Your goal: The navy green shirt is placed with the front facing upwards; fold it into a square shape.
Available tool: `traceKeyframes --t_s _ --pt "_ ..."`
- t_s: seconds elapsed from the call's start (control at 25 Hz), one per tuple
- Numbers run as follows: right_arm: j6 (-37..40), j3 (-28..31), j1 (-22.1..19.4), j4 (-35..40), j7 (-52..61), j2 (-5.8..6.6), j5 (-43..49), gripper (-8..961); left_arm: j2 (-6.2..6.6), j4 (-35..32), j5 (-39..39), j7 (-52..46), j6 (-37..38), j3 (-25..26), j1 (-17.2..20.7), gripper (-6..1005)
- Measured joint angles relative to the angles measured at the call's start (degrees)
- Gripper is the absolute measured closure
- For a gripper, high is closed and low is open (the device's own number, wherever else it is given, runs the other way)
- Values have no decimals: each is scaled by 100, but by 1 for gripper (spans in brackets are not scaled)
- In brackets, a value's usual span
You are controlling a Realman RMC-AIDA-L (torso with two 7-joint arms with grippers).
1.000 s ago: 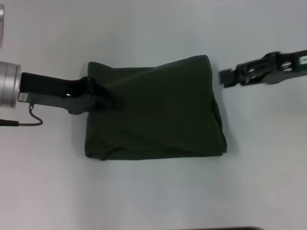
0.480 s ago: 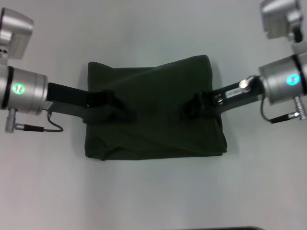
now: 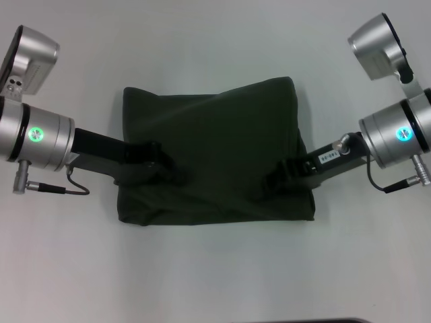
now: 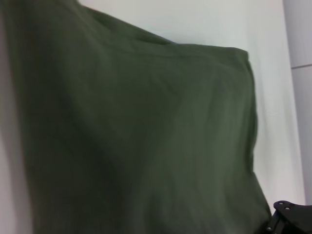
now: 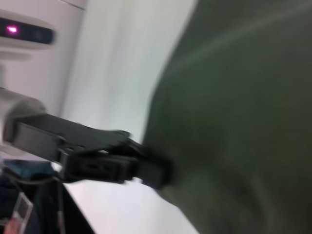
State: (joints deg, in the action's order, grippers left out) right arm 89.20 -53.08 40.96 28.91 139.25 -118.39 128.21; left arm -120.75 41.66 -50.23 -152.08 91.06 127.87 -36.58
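The navy green shirt lies folded into a rough square in the middle of the white table, plain side up, with diagonal creases. My left gripper rests low over the shirt's left part, dark against the cloth. My right gripper reaches in over the shirt's right part near its front corner. The left wrist view is filled with the shirt, with the right gripper at its corner. In the right wrist view the left gripper touches the edge of the shirt.
The bare white table surrounds the shirt on all sides. A thin dark strip shows at the table's near edge. A cable hangs from the left wrist beside the shirt.
The right arm came in from the right onto the shirt. Both grippers have since shifted toward the shirt's near edge. The shirt's outline has hardly changed.
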Motion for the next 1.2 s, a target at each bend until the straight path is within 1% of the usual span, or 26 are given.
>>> traceKeyframes --t_s 0.2,0.52,0.64,0.68,0.76,0.88,1.0,1.2 --pt "-414 5 -65 -4 173 94 410 951 44 -175 251 -40 -250 -10 -70 958" --pt "-691 -10 -72 9 278 115 634 949 17 -192 555 -48 -305 -6 -120 958" --pt "-404 67 -94 248 287 124 586 948 33 16 426 53 -36 141 -67 957" --pt "-218 133 -132 413 287 124 556 947 40 231 290 106 181 258 -13 957" --pt "130 362 -211 808 287 139 507 947 46 435 185 113 368 338 31 957" --pt "464 730 -246 1145 278 209 498 945 54 645 139 41 517 379 21 957" --pt "472 894 -183 1243 175 273 497 944 56 632 140 -4 463 381 -83 957" --pt "239 914 66 1254 24 298 490 944 35 383 167 -18 186 363 -378 958"
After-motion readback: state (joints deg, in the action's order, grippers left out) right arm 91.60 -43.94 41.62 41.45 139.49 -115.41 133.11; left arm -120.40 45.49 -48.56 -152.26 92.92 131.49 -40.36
